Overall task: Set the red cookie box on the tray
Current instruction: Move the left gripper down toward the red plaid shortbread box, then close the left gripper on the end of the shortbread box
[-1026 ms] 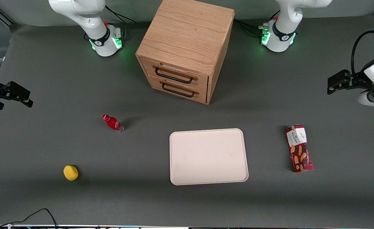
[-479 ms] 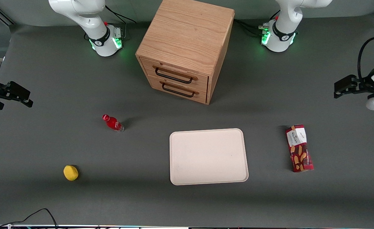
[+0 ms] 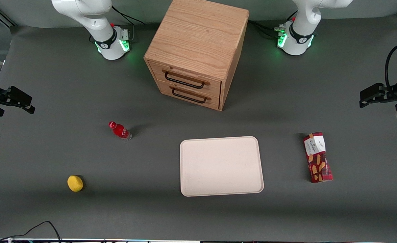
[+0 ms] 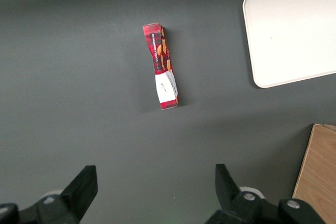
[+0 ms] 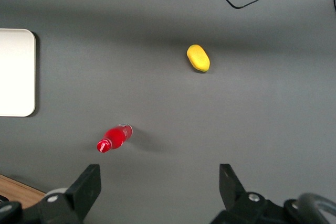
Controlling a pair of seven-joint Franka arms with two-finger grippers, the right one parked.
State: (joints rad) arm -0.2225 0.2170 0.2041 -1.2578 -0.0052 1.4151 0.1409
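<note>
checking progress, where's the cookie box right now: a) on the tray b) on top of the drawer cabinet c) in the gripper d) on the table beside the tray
d: the cookie box lies flat on the table, apart from the bare tray, while the gripper hangs open above the table, apart from it, holding nothing.

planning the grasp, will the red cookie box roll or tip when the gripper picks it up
The red cookie box lies flat on its long side, so it probably won't roll or tip. As a narrow carton, it may dent if squeezed hard. The open gripper is apart from it, with nothing crowding the box.
</note>
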